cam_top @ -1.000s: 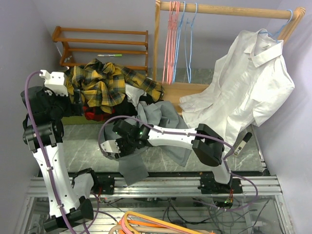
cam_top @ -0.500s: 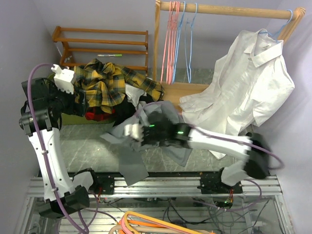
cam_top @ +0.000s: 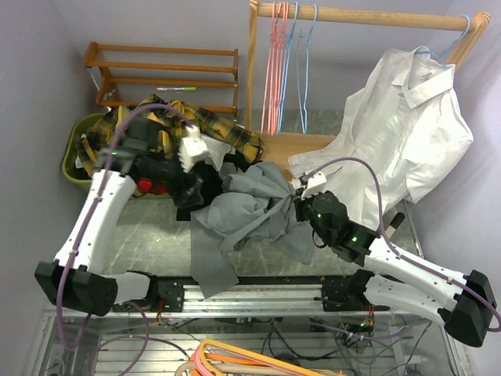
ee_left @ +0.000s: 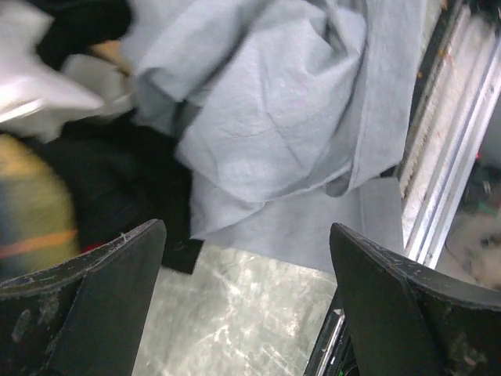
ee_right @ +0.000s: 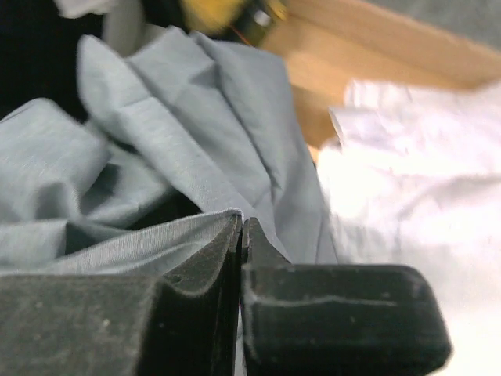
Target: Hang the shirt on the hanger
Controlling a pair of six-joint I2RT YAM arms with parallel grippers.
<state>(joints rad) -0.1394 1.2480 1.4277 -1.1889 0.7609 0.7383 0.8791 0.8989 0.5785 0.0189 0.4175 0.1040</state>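
The grey shirt [cam_top: 250, 211] lies crumpled mid-table, one part hanging over the front edge. My right gripper [cam_top: 301, 200] is at its right side, shut on a fold of the grey fabric [ee_right: 156, 243]; the jaws [ee_right: 241, 227] are pressed together on the cloth edge. My left gripper [cam_top: 192, 190] hovers over the shirt's left edge, open and empty; in the left wrist view the shirt [ee_left: 274, 117] lies just beyond the wide-apart fingers [ee_left: 94, 298]. Two light-blue hangers [cam_top: 304, 70] hang on the wooden rail, far from both grippers.
Pink hangers [cam_top: 274, 70] hang beside the blue ones. A white shirt [cam_top: 399, 133] hangs on another blue hanger at right. A yellow-and-black plaid shirt [cam_top: 168, 129] and dark clothes are piled at back left in a green bin [cam_top: 74, 153]. A wooden shelf [cam_top: 164, 70] stands behind.
My right arm swung from the left to the right side, dragging the grey shirt and bunching it up. My left arm moved in from the far left to the shirt's left edge.
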